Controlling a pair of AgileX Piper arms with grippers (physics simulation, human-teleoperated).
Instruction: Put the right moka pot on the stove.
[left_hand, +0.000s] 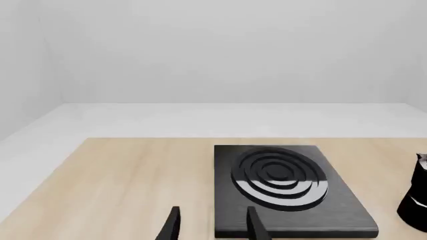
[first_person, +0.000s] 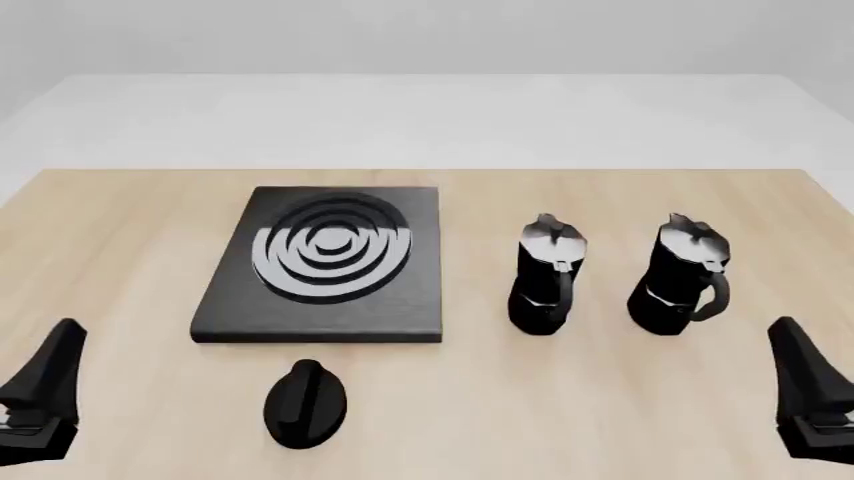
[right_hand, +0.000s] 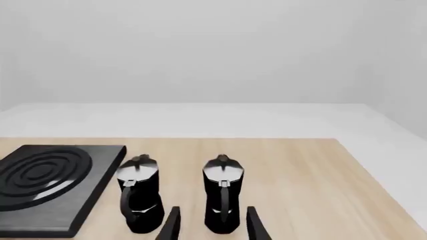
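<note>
Only the front view shows the round knob (first_person: 306, 403), near of the stove (first_person: 320, 310) on the desk (first_person: 120, 250). The right moka pot (first_person: 678, 275) stands upright right of its twin (first_person: 545, 275), well apart from the stove. No writing shows. Left pincer (left_hand: 212, 225) and right pincer (right_hand: 212, 225) both gape empty at the near edge.

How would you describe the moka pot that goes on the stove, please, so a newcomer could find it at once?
Start at the stove, the black slab with grey rings on the table. To its right stand two look-alike black pots with grey lids. The right pot is the one farther from the stove, beyond the left pot.
</note>
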